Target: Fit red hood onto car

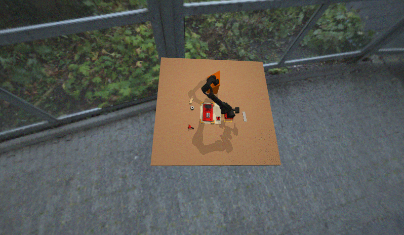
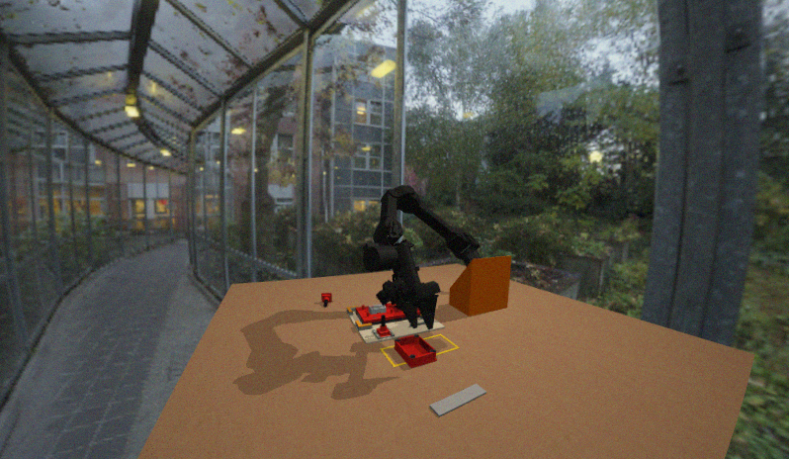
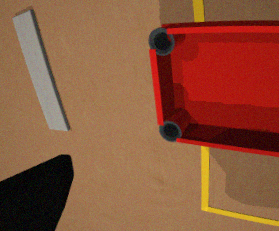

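The red hood [image 1: 226, 117] [image 2: 414, 349] [image 3: 231, 87] lies on the table across an edge of a yellow marked rectangle [image 2: 449, 340], skewed to its lines. Dark holes show in its corner bosses. It looks hollow side up. The red chassis [image 1: 204, 113] [image 2: 366, 313] with its engine sits in the beige jig [image 1: 216, 112] [image 2: 386, 336], to the left of the hood in the top view. My gripper [image 1: 231, 113] [image 2: 417, 314] [image 3: 180, 166] is open and empty. It hangs above the hood's side nearest the arm's base, touching neither the jig nor the hood.
A grey flat strip [image 1: 244, 116] [image 2: 457, 399] [image 3: 41, 74] lies beyond the hood. An orange block [image 1: 216, 77] [image 2: 482, 284] stands at the arm's base. A small red part [image 1: 190, 126] [image 2: 326, 297], a grey ring [image 1: 192, 107] and a wooden peg [image 1: 191, 100] lie left of the jig.
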`<state>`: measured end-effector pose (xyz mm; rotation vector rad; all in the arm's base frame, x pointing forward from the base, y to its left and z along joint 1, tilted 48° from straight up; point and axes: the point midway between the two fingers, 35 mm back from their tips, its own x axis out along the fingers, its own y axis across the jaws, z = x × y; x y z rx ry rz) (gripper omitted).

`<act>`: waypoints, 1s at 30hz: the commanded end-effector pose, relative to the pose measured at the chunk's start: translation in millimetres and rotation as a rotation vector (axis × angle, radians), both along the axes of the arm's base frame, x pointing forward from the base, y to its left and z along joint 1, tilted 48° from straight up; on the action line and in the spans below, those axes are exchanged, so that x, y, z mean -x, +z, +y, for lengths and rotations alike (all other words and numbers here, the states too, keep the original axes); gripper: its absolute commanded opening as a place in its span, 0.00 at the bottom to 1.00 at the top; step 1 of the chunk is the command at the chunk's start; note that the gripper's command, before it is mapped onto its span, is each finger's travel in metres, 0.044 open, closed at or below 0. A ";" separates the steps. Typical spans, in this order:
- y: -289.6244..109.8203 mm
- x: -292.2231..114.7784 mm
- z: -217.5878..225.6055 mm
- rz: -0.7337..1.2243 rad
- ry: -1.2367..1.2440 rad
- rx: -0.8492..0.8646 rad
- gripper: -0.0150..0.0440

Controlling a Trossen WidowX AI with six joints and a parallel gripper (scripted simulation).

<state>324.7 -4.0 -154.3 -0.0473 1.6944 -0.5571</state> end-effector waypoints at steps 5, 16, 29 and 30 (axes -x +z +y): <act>5.1 4.1 -7.3 0.106 0.886 -0.425 1.00; 14.8 1.7 -11.2 0.032 1.599 -0.547 1.00; 16.0 1.5 -11.6 0.023 1.676 -0.547 1.00; 16.0 1.5 -11.6 0.023 1.676 -0.547 1.00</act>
